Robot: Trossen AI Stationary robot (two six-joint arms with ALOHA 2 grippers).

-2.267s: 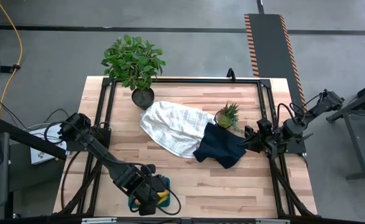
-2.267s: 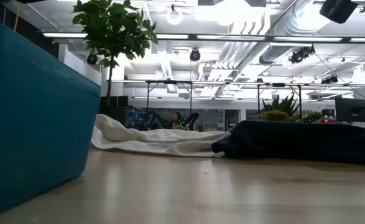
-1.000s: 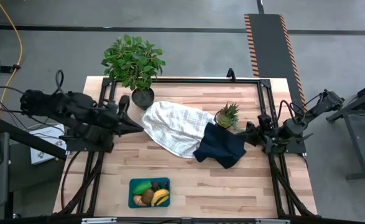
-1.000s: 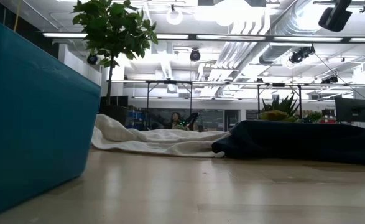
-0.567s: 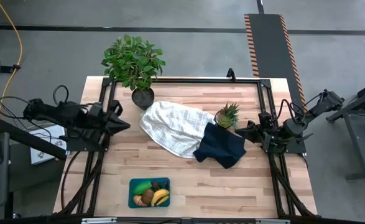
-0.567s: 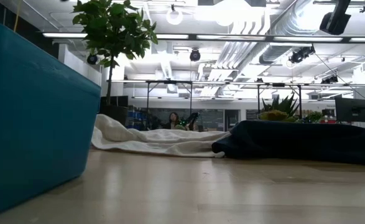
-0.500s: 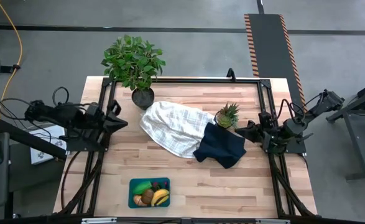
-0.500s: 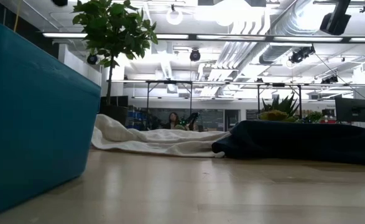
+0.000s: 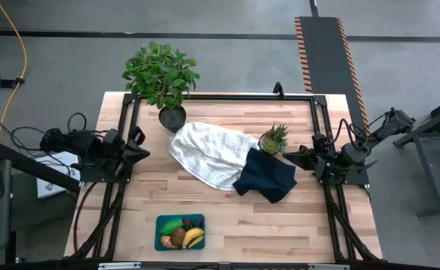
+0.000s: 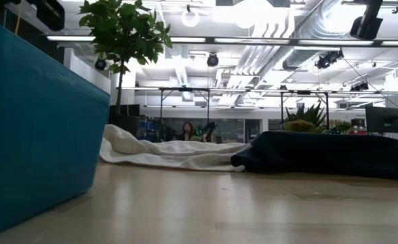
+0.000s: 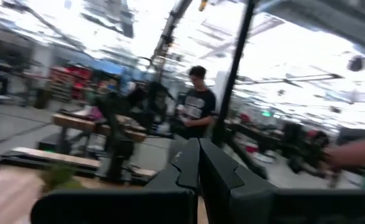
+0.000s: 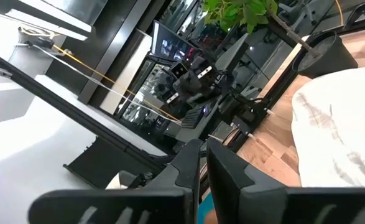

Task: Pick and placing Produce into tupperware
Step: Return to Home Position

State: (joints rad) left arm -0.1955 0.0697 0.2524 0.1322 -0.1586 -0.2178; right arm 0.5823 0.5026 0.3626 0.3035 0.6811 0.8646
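The teal tupperware (image 9: 160, 222) stands near the table's front edge, left of the middle; its wall fills the left of the low view (image 10: 36, 129). In it lie the produce: a yellow banana (image 9: 195, 238), a green piece (image 9: 173, 225), a brown ball (image 9: 178, 238) and an orange piece (image 9: 165, 241). My left gripper (image 9: 145, 150) is shut and empty at the table's left edge, far from the container; its fingers also show in the left wrist view (image 11: 199, 167). My right gripper (image 9: 285, 152) is shut and empty at the right, beside a small pineapple-like plant (image 9: 274, 138).
A white cloth (image 9: 211, 154) and a dark navy cloth (image 9: 264, 176) lie overlapping in the table's middle. A leafy potted plant (image 9: 160, 73) stands at the far left. A black frame (image 9: 220, 96) runs round the table. People show in the room beyond.
My left gripper has drawn back from over the tupperware toward the table's left edge, now shut and empty. The tupperware and the produce in it have stayed where they were.
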